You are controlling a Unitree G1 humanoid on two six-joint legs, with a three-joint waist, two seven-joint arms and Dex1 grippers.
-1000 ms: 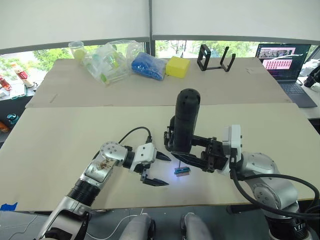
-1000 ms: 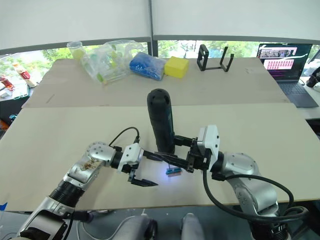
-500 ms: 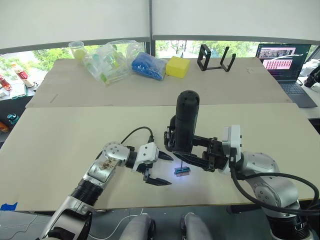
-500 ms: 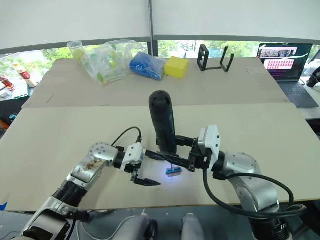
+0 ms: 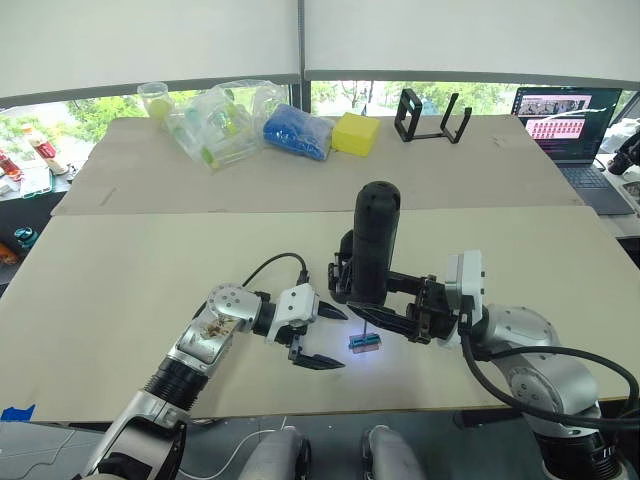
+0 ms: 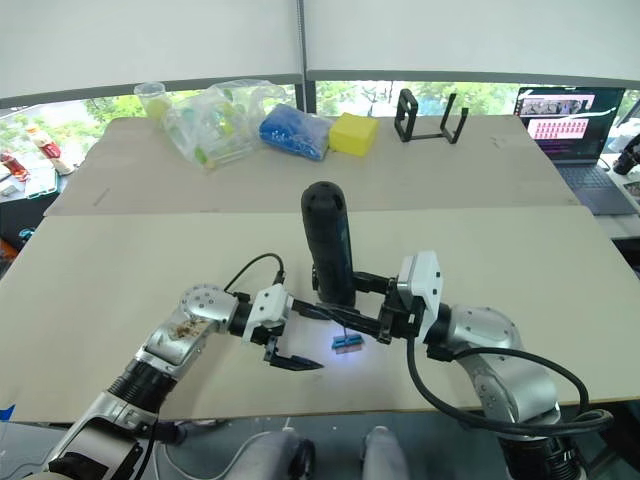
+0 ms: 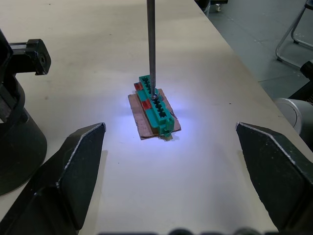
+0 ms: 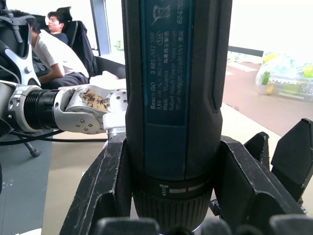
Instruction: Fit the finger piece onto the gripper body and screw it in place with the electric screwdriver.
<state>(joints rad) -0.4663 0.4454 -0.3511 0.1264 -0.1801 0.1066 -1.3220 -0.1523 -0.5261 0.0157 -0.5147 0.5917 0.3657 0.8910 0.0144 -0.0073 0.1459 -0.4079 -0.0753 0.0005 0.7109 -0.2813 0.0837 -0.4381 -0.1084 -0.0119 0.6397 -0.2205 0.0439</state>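
Note:
The electric screwdriver (image 5: 373, 245) stands upright with my right gripper (image 5: 388, 312) shut around its lower body. Its thin metal bit (image 7: 151, 44) comes down onto a small green-and-brown block (image 7: 155, 108) lit by a bluish glow on the table. My left gripper (image 5: 334, 340) hovers just left of that block, open, its two black fingers (image 7: 73, 166) spread to either side of it without touching. A chunky black finger of my right gripper shows close behind the screwdriver. The finger piece is out of view.
On the far table lie clear plastic bags (image 5: 215, 120), a blue bag (image 5: 295, 132), a yellow block (image 5: 355, 133), a black stand (image 5: 430, 115) and a laptop (image 5: 570, 120). A seated person (image 8: 54, 49) shows behind my left arm in the right wrist view.
My left gripper has crept slightly to the right, closer to the green block, still open. The screwdriver and right gripper have barely moved.

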